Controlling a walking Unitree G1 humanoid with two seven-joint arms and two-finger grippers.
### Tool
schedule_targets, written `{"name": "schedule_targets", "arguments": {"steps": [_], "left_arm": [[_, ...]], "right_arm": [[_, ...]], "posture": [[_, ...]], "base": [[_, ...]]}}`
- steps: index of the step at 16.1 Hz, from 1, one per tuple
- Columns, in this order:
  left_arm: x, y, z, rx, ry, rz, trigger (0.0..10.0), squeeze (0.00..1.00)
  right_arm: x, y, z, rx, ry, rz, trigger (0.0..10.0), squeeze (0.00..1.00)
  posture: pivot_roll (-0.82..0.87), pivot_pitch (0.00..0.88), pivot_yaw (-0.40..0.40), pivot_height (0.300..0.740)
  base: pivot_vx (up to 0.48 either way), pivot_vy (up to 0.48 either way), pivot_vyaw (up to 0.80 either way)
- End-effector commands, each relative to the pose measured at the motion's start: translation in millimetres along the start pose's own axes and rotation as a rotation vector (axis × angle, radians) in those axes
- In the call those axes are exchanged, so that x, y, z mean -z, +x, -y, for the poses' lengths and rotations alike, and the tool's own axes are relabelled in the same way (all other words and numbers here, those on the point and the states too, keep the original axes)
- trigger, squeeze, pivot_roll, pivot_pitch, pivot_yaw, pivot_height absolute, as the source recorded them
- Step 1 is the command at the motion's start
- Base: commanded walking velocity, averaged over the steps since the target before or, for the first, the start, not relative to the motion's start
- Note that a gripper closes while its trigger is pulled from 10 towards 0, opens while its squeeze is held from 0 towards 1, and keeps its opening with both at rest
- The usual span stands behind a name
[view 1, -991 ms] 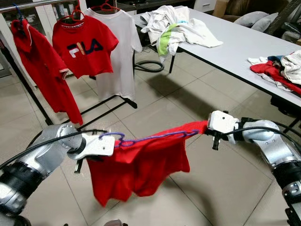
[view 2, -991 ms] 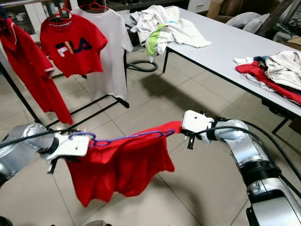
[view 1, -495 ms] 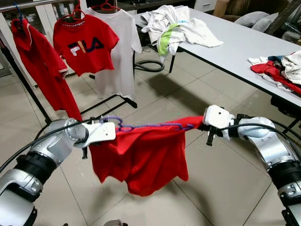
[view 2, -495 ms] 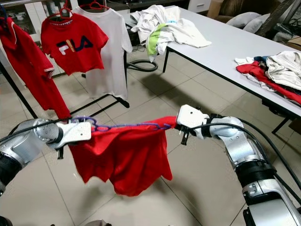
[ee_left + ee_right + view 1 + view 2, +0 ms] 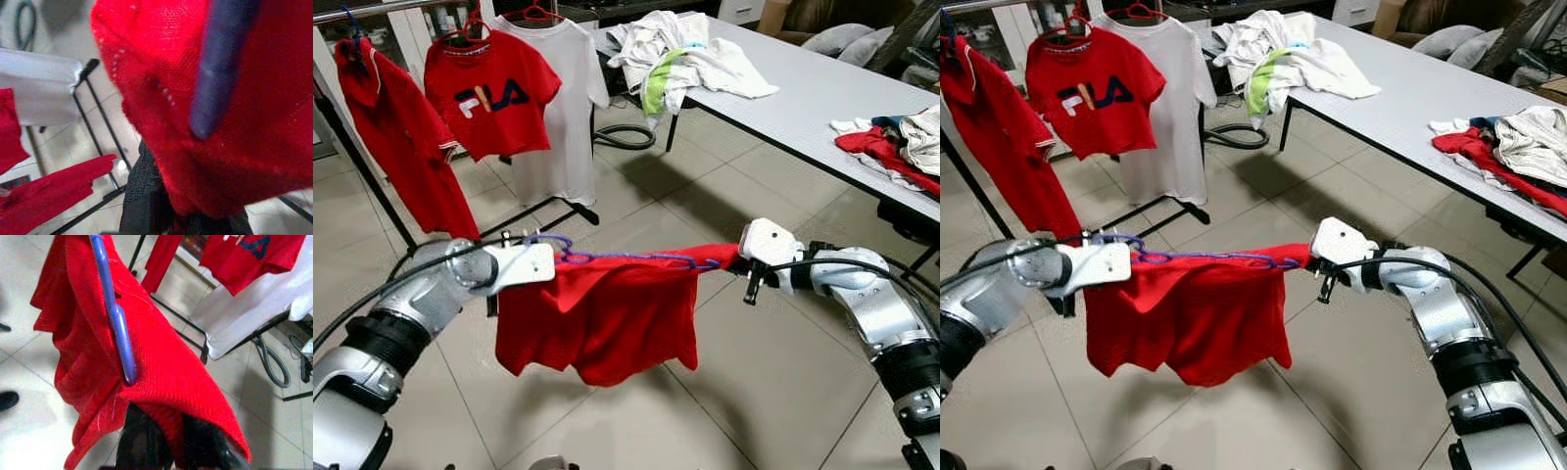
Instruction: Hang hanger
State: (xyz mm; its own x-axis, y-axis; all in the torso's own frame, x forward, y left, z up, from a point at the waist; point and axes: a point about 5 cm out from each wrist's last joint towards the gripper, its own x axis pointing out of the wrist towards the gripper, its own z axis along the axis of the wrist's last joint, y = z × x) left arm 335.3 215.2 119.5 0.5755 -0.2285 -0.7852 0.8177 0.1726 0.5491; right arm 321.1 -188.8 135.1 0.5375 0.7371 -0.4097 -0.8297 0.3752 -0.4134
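We are holding a red shirt (image 5: 597, 313) stretched between our two arms above the tiled floor (image 5: 744, 186), with a purple hanger (image 5: 626, 259) lying along its top edge. Our left gripper (image 5: 540, 262) is clamping the shirt's left end beside the hanger's hook, and our right gripper (image 5: 741, 257) is pinching the right end of the cloth. In the right wrist view the black fingers (image 5: 142, 440) are closing on a fold of red fabric, with the hanger's blunt tip just above them. In the left wrist view one finger (image 5: 142, 205) is showing under the bunched red cloth, with the hanger's arm crossing in front.

Ahead and to our left, a rack (image 5: 372, 8) is carrying a red garment (image 5: 396, 137), a red FILA tee (image 5: 489, 93) and a white tee (image 5: 563, 108). To our right, a grey table (image 5: 803, 88) is holding a heap of light clothes (image 5: 680, 54) and another pile (image 5: 896, 142) near its edge.
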Motion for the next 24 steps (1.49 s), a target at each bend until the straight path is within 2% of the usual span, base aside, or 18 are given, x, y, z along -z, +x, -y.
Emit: {"name": "schedule_targets", "arguments": {"steps": [1, 4, 9, 10, 13, 14, 15, 16, 17, 18, 20, 24], "left_arm": [[11, -7.6, -8.4, -0.065, -0.035, -0.029, 0.0, 0.00], [13, -10.7, -13.5, -0.147, -0.064, 0.015, 0.0, 0.00], [25, -14.5, -8.8, -0.132, -0.026, -0.016, 0.0, 0.00], [16, -13.3, -7.9, -0.130, -0.014, 0.063, 0.0, 0.00], [4, -14.3, -10.8, -0.173, 0.002, 0.168, 0.0, 0.00], [-1, -15.4, -13.8, -0.200, -0.019, 0.229, 0.0, 0.00], [-4, -16.8, -16.7, -0.227, -0.076, 0.282, 0.0, 0.00], [-6, -18.1, -17.2, -0.226, -0.067, 0.305, 0.0, 0.00], [-9, -18.9, -16.4, -0.211, -0.067, 0.342, 0.0, 0.00], [-7, -17.5, -12.3, -0.166, -0.061, 0.339, 0.0, 0.00], [-3, -14.0, -3.1, -0.078, -0.050, 0.325, 0.0, 0.00], [7, -8.2, 9.8, 0.047, -0.098, 0.274, 0.0, 0.00]], "right_arm": [[1, -11.5, 5.7, 0.028, 0.010, -0.001, 0.0, 0.00], [9, -9.9, -3.2, -0.018, 0.049, -0.021, 0.0, 0.00], [16, -16.1, -2.8, -0.015, 0.087, -0.034, 0.0, 0.00], [14, -15.7, -3.3, -0.016, 0.085, -0.030, 0.0, 0.00], [13, -15.3, -3.8, -0.018, 0.084, -0.029, 0.0, 0.00], [13, -15.0, -4.0, -0.021, 0.085, -0.030, 0.0, 0.00], [13, -15.3, -3.7, -0.022, 0.087, -0.032, 0.0, 0.00], [13, -15.7, -3.5, -0.021, 0.088, -0.033, 0.0, 0.00], [13, -16.1, -3.1, -0.021, 0.089, -0.034, 0.0, 0.00], [13, -16.3, -2.9, -0.021, 0.090, -0.035, 0.0, 0.00], [12, -16.3, -2.6, -0.026, 0.090, -0.030, 0.0, 0.00], [3, -15.7, -4.0, -0.060, 0.070, 0.011, 0.0, 0.00]], "posture": [[0.00, 0.014, -0.026, 0.740], [0.00, 0.016, -0.026, 0.740], [0.00, 0.021, -0.023, 0.740], [0.00, 0.022, -0.022, 0.740], [0.00, 0.024, -0.019, 0.740], [0.00, 0.026, -0.018, 0.740], [0.00, 0.026, -0.018, 0.740], [0.00, 0.027, -0.017, 0.740], [0.00, 0.027, -0.017, 0.740], [0.00, 0.028, -0.017, 0.740], [0.00, 0.027, -0.018, 0.740], [0.00, 0.029, -0.019, 0.740]], "base": [[0.000, 0.000, 0.00], [0.000, 0.000, 0.00], [0.000, 0.000, 0.00], [0.000, 0.000, 0.00], [0.000, 0.000, 0.00], [0.000, 0.000, 0.00], [0.000, 0.000, 0.00], [0.000, 0.000, 0.00], [0.000, 0.000, 0.00], [0.000, 0.000, 0.00], [0.000, 0.000, 0.00], [0.000, 0.000, 0.00]]}}
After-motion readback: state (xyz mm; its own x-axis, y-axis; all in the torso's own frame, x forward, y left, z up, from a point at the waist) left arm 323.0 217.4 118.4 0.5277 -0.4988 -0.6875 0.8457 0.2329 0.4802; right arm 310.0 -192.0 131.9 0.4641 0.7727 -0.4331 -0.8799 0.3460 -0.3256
